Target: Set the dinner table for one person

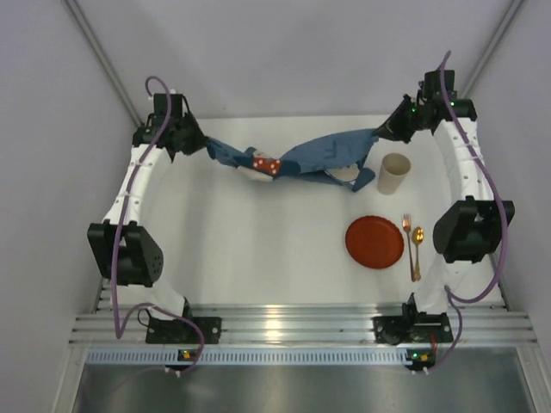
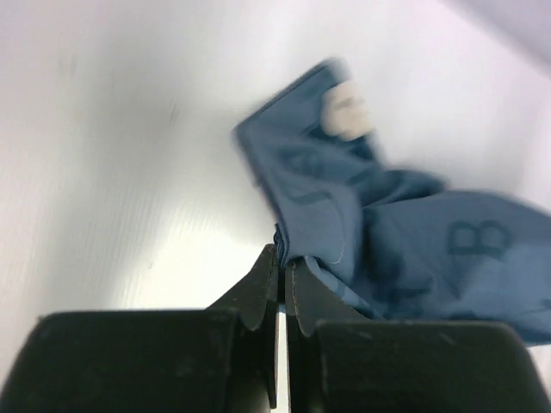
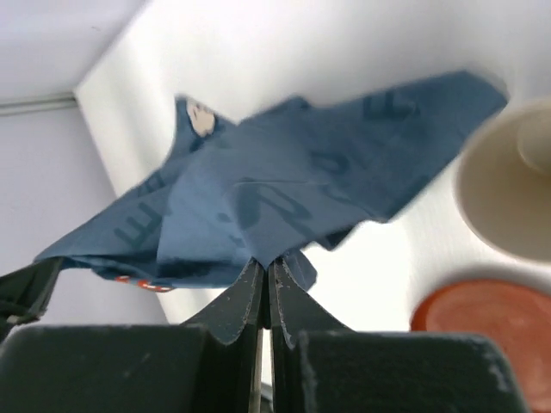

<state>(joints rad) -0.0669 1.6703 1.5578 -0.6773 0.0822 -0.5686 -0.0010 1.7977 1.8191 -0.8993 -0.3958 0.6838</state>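
From above, you have the blue lettered placemat (image 1: 318, 155) strung between both arms beyond the red plate (image 1: 374, 242), off to its left. The left hand (image 1: 200, 142) pinches one end and the right hand (image 1: 383, 131) the other, and the cloth sags and twists in the middle. The white surface (image 1: 258, 258) lies under everything. The cup (image 1: 394, 174) stands just behind the plate, and the fork (image 1: 407, 231) and spoon (image 1: 417, 249) lie just to the plate's right. In the left wrist view, the left hand (image 2: 281, 275) is closed on only a small corner of the placemat (image 2: 387, 232), so a hard pull could strip it free. In the right wrist view, the right hand (image 3: 264, 288) is likewise clamped on a bunched fold of the placemat (image 3: 284, 198). The cup (image 3: 508, 181) and plate (image 3: 491, 318) sit close under the cloth's edge. Watch that end: if you lower or stretch the cloth toward the plate, its hanging edge may well tip the cup or drag the cutlery. With the twist left in, the cloth would probably land creased.
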